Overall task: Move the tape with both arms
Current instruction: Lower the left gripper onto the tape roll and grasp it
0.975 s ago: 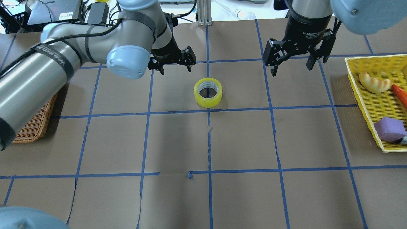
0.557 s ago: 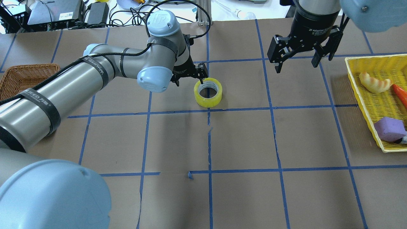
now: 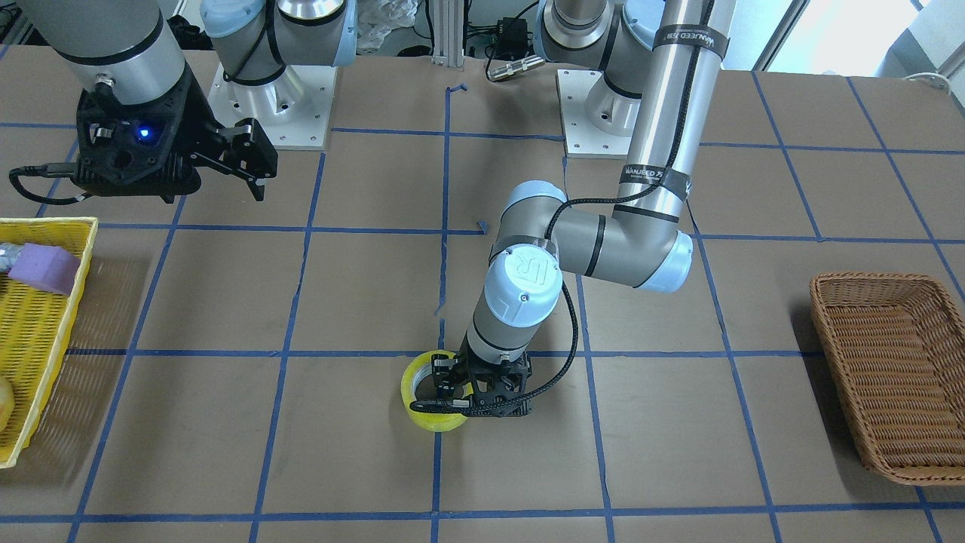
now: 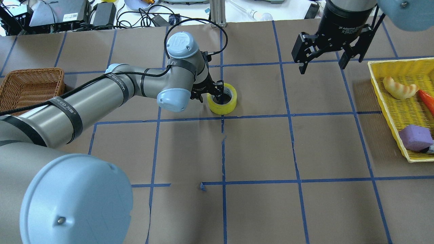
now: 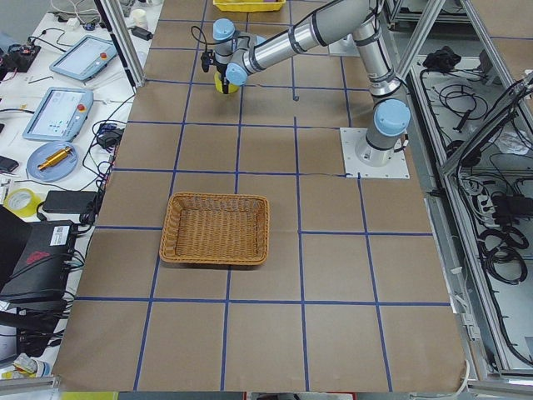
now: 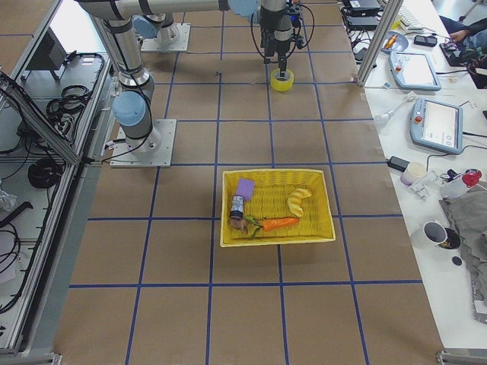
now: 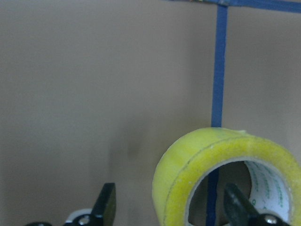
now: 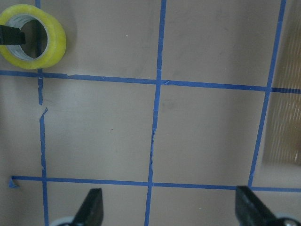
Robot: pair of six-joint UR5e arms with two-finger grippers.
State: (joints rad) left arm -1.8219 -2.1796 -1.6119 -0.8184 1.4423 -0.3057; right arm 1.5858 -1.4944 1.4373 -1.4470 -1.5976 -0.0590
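The yellow tape roll [image 4: 222, 107] lies flat on the brown table, on a blue grid line; it also shows in the front view [image 3: 413, 386] and the left wrist view [image 7: 188, 174]. My left gripper [image 4: 211, 92] is down at the roll and open. It straddles the roll's near wall, with one finger inside the ring [image 7: 235, 202] and the other outside [image 7: 106, 202]. My right gripper [image 4: 322, 66] is open and empty, and hovers above the table to the right of the roll. The roll also shows in the right wrist view [image 8: 51, 42].
A yellow basket [image 4: 375, 86] at the right edge holds a purple sponge [image 4: 415, 137], a bread piece [image 4: 398, 88] and a carrot. A brown wicker basket [image 4: 30, 84] stands at the left edge. Blue tape lines grid the table.
My left arm has swung right and come down, so its open fingers now straddle the roll's wall. My right gripper has drifted a little right and away, still open.
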